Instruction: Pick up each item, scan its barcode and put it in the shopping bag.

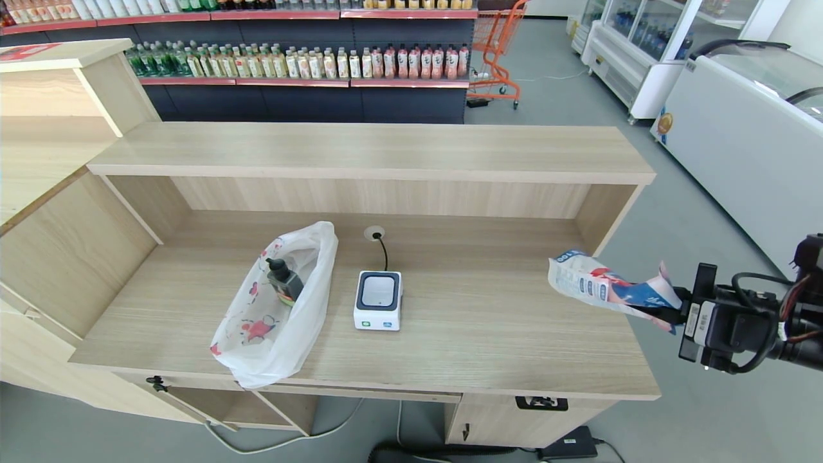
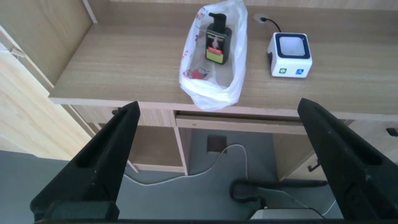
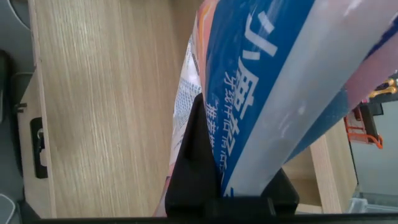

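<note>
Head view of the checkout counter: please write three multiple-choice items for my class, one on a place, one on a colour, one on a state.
1. Where is the pump bottle? A on the floor; B inside the shopping bag; C on the counter's upper ledge.
2. What colour is the casing of the scanner? A white; B red; C black.
3. The right end effector is: A open and empty; B shut on the dental floss packet; C shut on a can.
Answers: 1 B, the bag's walls surround the bottle; 2 A, its sides are white; 3 B, the packet juts out from its closed fingers.
</note>
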Robot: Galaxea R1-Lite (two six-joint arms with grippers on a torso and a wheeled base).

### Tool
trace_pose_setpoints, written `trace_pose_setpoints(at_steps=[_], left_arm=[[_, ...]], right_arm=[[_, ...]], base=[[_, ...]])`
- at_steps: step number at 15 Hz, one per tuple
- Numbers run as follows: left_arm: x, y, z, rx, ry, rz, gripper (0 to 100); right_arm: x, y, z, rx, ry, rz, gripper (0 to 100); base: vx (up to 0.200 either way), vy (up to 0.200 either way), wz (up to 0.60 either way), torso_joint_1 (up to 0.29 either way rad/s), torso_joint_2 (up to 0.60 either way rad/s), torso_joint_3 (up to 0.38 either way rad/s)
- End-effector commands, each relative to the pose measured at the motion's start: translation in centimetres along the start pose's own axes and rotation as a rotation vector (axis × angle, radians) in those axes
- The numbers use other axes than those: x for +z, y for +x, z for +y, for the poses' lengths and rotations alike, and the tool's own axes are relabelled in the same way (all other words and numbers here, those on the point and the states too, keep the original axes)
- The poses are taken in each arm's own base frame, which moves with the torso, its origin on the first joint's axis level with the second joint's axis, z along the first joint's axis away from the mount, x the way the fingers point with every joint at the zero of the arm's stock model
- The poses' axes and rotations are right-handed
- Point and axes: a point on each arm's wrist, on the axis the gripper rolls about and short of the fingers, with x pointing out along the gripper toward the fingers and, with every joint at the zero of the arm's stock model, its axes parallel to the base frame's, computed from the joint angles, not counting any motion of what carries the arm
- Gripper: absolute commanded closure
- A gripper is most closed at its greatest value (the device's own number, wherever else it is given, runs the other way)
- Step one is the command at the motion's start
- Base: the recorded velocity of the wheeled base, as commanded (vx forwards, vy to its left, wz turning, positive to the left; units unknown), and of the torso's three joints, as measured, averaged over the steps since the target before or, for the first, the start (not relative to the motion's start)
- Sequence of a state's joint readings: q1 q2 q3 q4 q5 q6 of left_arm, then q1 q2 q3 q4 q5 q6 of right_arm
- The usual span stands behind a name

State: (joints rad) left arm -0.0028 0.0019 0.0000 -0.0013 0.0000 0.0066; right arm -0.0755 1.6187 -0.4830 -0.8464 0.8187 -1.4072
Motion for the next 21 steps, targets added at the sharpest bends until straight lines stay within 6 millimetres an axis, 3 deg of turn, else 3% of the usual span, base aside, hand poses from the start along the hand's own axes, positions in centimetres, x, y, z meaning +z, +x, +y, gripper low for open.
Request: trace_pose_setpoints(at_steps=[1,3,8,12,15,18,21], left_arm=[[0.0,0.0,0.0,0.001,0.000,-0.001,0],[0.0,0.0,0.0,0.000,0.000,-0.001,0],[0.0,0.0,0.0,0.000,0.001,-0.001,0],[0.0,0.0,0.0,0.000,0.001,-0.001,0],[0.0,0.0,0.0,0.001,0.004,-0.001,0],[0.0,0.0,0.0,0.000,0.003,-0.001,0],[0.0,0.0,0.0,0.000,0.000,-0.001,0]], right_arm=[[-1.1,1.0,0.3,0.005,0.002,-0.003,100],[-2.1,1.9,0.4,-0.037,-0.033,-0.029,100],[-4.1,3.8,1.8,-0.038,0.100,-0.155,100],[-4.3,5.8,0.5,-0.047,0.171,-0.208,100],[-3.7,7.6,-0.2,-0.040,0.206,-0.262,100],[-3.5,8.4,0.7,-0.004,0.227,-0.287,100],[-3.6,9.0,1.7,0.029,0.258,-0.294,100]], base=[[0.000,0.200,0.00,0.002,0.00,0.002],[0.000,0.200,0.00,-0.002,0.00,0.000],[0.000,0.200,0.00,0.004,0.01,0.003],[0.000,0.200,0.00,0.001,0.00,0.005],[0.200,0.000,0.00,0.001,0.00,0.002],[0.200,0.000,0.00,0.001,0.00,0.006],[0.000,0.000,0.00,0.000,0.00,0.000]])
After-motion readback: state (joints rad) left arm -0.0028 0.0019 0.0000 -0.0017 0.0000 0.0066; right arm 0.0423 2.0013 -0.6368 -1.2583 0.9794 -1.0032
